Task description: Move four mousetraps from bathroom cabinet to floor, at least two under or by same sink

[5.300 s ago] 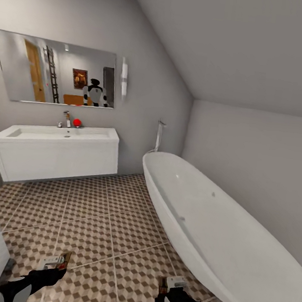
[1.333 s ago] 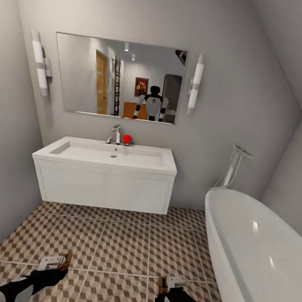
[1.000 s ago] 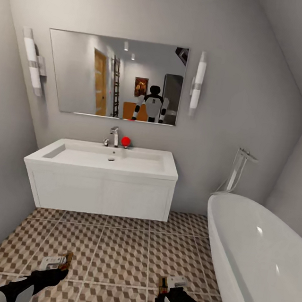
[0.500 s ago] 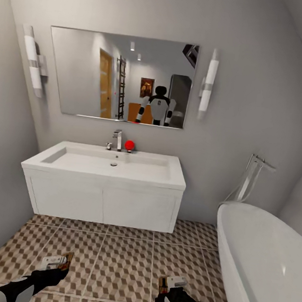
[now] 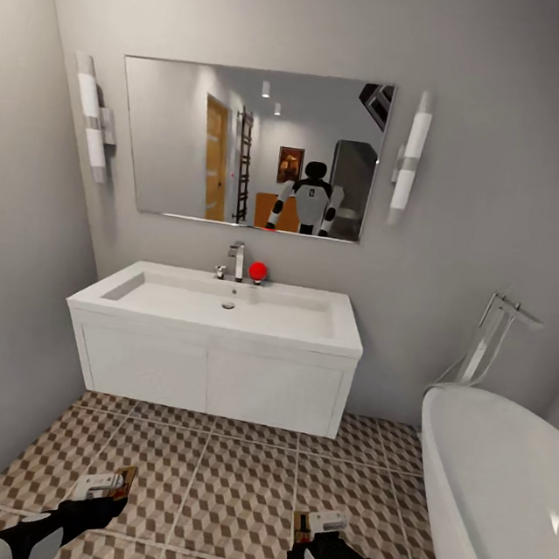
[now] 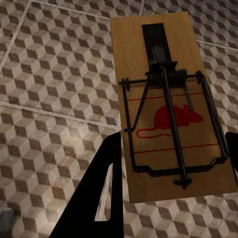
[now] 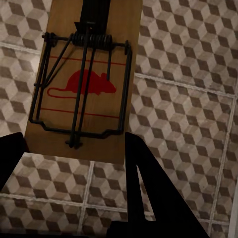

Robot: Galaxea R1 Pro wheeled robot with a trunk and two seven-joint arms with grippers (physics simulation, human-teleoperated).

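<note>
Left pincer [image 6: 168, 163] pinching mousetrap [image 6: 168, 104], right pincer [image 7: 74, 148] pinching second mousetrap [image 7: 87, 74], above bathroom floor [image 5: 236, 477]

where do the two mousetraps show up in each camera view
Head view: left mousetrap in the left gripper, low left; right mousetrap in the right gripper, low right.
Left wrist view: left mousetrap between the fingers.
Right wrist view: right mousetrap between the fingers.
Shared landmark: the cube-pattern bathroom floor.

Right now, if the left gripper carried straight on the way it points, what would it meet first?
Most likely the cube-patterned brown, beige and white tiled floor; the left gripper, shut on a wooden mousetrap, has nothing else ahead, though depth is unclear.
</note>
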